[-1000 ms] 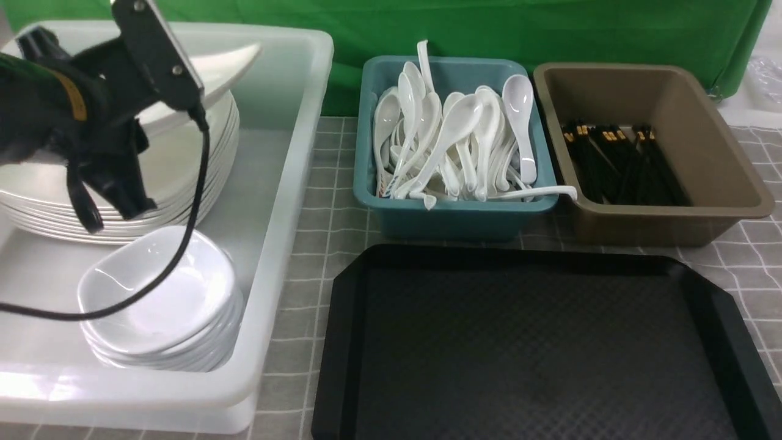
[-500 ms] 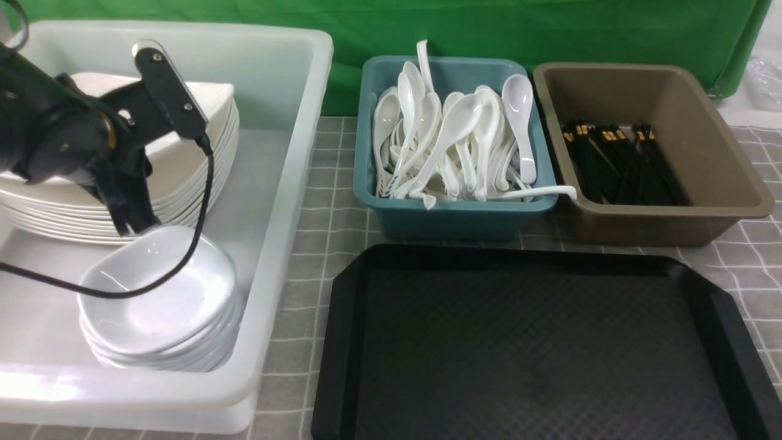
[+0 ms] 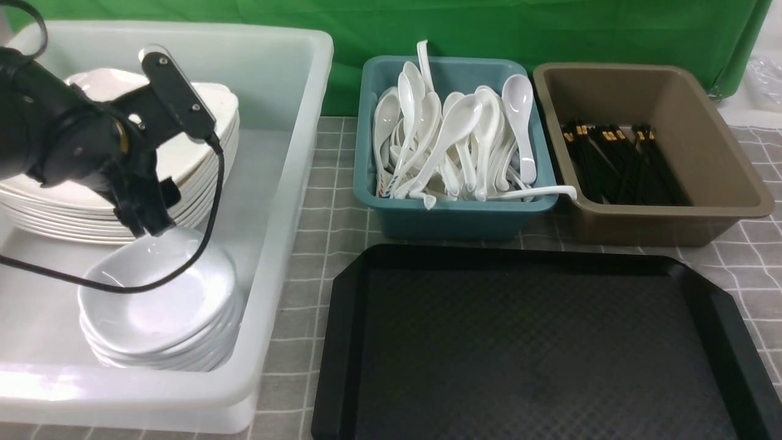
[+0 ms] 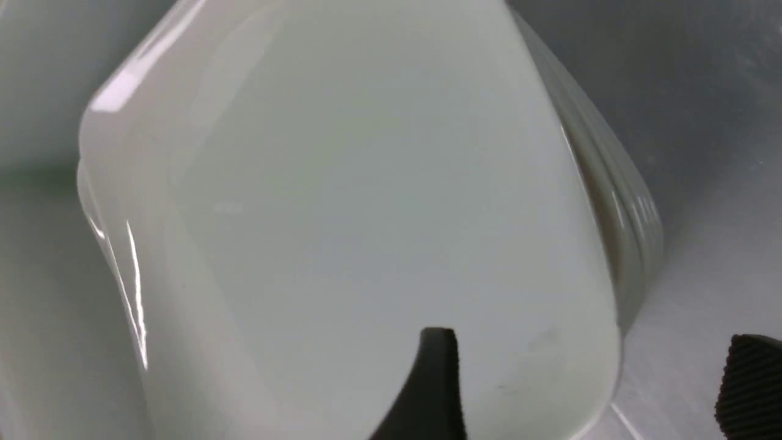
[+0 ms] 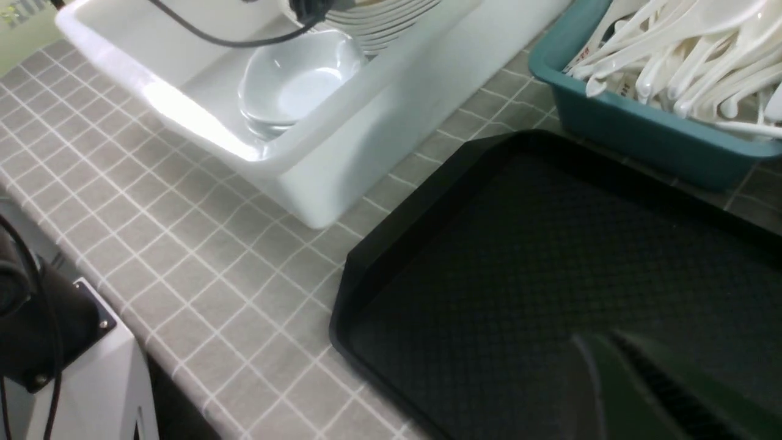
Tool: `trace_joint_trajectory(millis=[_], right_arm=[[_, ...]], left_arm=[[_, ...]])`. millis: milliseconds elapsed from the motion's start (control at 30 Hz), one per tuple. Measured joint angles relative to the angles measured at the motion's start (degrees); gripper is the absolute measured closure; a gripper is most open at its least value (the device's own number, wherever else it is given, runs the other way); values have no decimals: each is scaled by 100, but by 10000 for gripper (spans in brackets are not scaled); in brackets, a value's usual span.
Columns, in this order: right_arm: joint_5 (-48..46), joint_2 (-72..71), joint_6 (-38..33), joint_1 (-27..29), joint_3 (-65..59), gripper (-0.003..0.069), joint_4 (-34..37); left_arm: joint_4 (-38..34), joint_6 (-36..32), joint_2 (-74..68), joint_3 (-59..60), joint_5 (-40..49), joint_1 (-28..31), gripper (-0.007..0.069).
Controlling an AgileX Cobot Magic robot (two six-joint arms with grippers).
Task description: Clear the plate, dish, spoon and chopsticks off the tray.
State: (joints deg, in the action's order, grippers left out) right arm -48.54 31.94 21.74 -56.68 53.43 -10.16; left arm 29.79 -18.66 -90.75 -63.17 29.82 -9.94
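Left gripper [image 3: 149, 223] sits inside the white bin [image 3: 293, 201], above the near edge of the plate stack. In the left wrist view the fingers [image 4: 427, 385] stand apart, one over the top plate [image 4: 366, 201], the other clear of its rim — released, grasping nothing. The plate lies flat on the stack, well apart from the tray. Small dishes [image 3: 162, 299] are stacked just in front of the gripper.

Step in hand, as I judge it: withdrawal after the drop. Lift straight up, so the lower finger does not drag the plate's rim or catch the dishes.

Versus a second ago: the plate was tilted high in clenched jaws — now it is down and let go.

Teal tub [image 3: 452, 214] holds spoons, brown tub [image 3: 660, 214] holds chopsticks [image 3: 617, 162]. Tray [image 3: 531, 342] shows bare. Right gripper [image 5: 635, 379] hangs over the tray, clenched, empty.
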Motion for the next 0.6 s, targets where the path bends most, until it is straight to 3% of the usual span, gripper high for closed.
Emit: trace_joint_trajectory(millis=[67,167,267,333,367,467,533,600], right_arm=[[0,0,-13,0,0,620,0],[-5,0,-43,0,0,613,0],[-5,0,-48,0,0,608,0],[-5,0,-52,0,0,605,0],[-5,0,-52,0,0,605,0],[-5,0,-52,0,0,601,0],[-5,0,-52,0,0,596,-6],[-5,0,-52,0,0,592,-6]], left_arm=[[-136,4,104,0,14,-29,24],[-954,96,737,0,44,-250,2],[-1916,218,1514,8,48,-523,54],[-2844,178,2306,176,-87,-821,209],[-2908,143,2446,205,-131,-873,224],[-3708,-236,3580,952,-606,-1248,501],[-4136,-449,4321,1589,-1084,-1445,581],[-4448,-544,4932,2170,-1594,-1563,609]])
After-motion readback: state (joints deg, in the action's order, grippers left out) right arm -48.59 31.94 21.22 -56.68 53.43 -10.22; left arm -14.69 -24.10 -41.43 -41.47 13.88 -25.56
